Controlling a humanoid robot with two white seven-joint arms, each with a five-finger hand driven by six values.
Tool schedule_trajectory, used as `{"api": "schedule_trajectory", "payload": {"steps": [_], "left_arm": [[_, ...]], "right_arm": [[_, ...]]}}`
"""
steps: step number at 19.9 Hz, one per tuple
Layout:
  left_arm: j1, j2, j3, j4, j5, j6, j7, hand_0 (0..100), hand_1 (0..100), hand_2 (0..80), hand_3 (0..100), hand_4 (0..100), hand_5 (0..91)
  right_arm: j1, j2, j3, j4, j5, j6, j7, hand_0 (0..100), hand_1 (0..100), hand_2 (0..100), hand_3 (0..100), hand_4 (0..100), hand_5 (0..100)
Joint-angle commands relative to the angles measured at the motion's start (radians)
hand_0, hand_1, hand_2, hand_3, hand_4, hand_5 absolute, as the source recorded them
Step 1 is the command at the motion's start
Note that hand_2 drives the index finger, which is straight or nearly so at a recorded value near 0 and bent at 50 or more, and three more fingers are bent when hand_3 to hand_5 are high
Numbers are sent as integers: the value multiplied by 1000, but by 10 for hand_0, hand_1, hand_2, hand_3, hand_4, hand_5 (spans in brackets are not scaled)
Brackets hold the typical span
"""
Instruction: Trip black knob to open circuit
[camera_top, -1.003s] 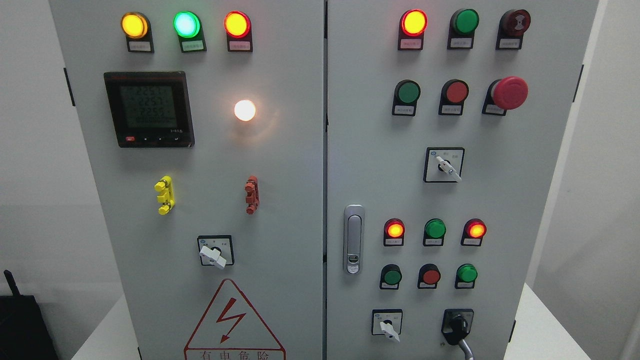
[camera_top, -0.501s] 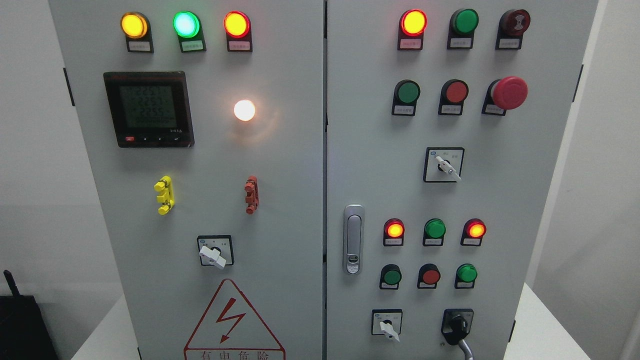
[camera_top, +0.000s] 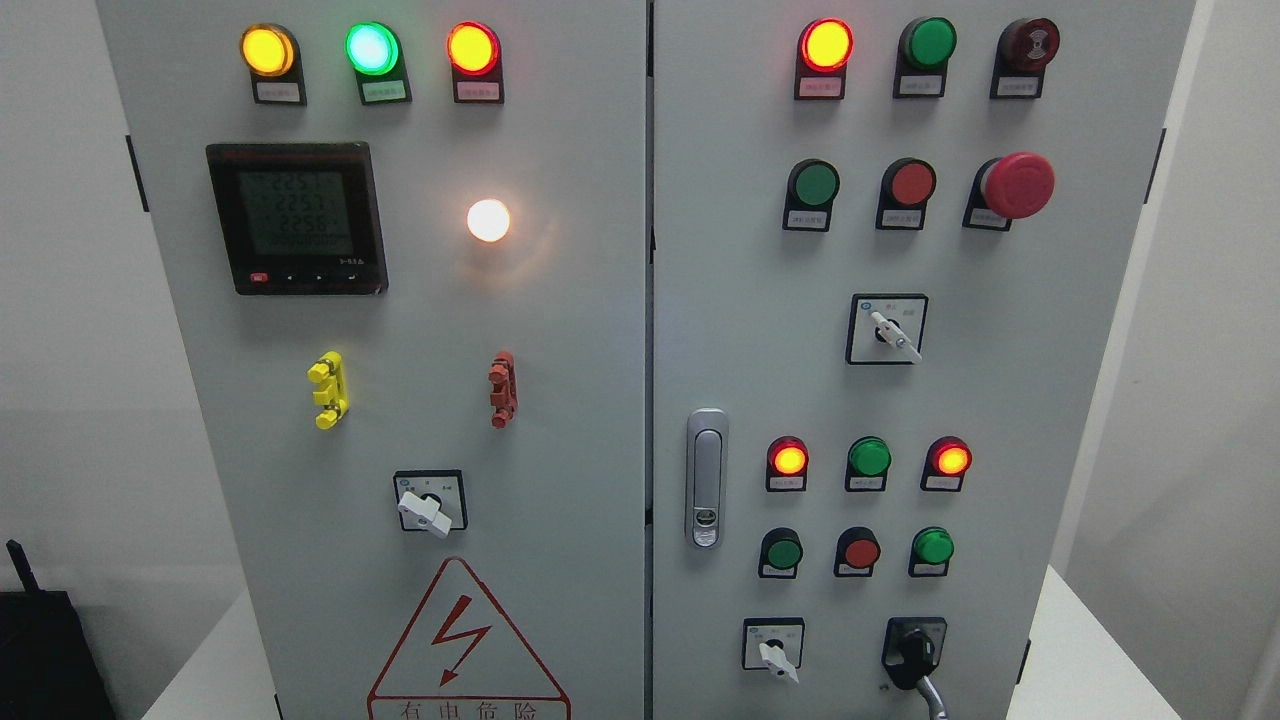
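Note:
The black knob sits on a black square base at the bottom right of the right-hand cabinet door, with a grey lever pointing down and to the right from it. It stands untouched. Neither of my hands nor any arm appears in the head view.
A grey two-door control cabinet fills the view. A white selector switch sits left of the knob, another higher up, a third on the left door. Lamps, push buttons, a red mushroom button, a meter and a door latch also stand out.

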Motion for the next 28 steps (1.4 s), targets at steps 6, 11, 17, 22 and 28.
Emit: {"api": "schedule_trajectory", "payload": {"steps": [6,11,17,22,28], "left_arm": [[-2,-2,1,0,2,-2,0,120,389,0,0,0,0],[-2,-2,1,0,2,-2,0,120,389,0,0,0,0],[-4,-2,1,0,2,-2,0,120,389,0,0,0,0],[-2,-2,1,0,2,-2,0,120,389,0,0,0,0],[-2,-2,1,0,2,0,0,120,389,0,0,0,0]], "right_arm": [[-32,1,45,-42,5,-27,41,1000,1000,0,1000,1000,882],[-34,1,47,-42,5,-35,41,1000,1000,0,1000,1000,882],[-32,2,54,-42,5,-54,43,1000,1000,0,1000,1000,881],[-34,1,57,-42,5,-54,46,1000,1000,0,1000,1000,881],[-34,2,57,-42,5,-54,46,1000,1000,0,1000,1000,880]]}}
